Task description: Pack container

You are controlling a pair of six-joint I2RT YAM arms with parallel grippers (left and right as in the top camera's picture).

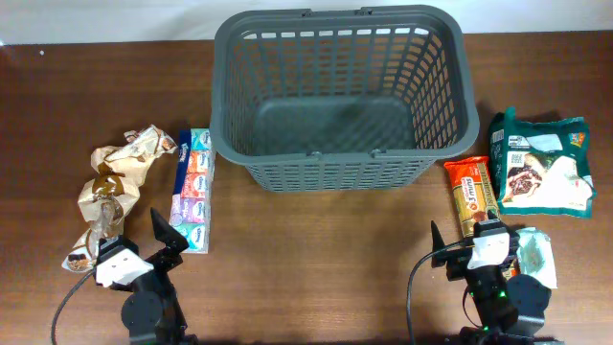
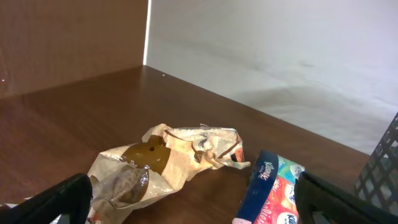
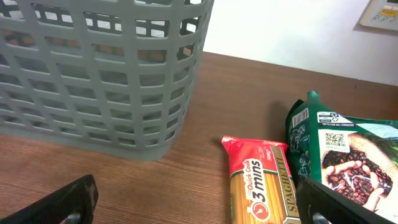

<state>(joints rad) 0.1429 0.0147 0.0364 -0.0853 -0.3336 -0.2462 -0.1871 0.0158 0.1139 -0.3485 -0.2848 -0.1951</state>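
Tabletop (image 1: 326, 249): dark brown wood grain, matte, evenly lit.
Wall (image 2: 280, 50): plain white, rising behind the tabletop's far edge.
Side panel (image 2: 68, 37): brown, wood-look, meeting the wall at a bright vertical seam.
Wall plate (image 3: 380, 14): pale beige, partly cropped.

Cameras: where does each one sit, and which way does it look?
Overhead: above the table, looking down at a slant on the container; both arms show at the bottom edge.
Left wrist: low on the left gripper, facing a crumpled packet and tissue pack; open fingers show.
Right wrist: low on the right gripper, facing the container and spaghetti packet; open fingers show.
Shared: overhead and right wrist both show the spaghetti packet.
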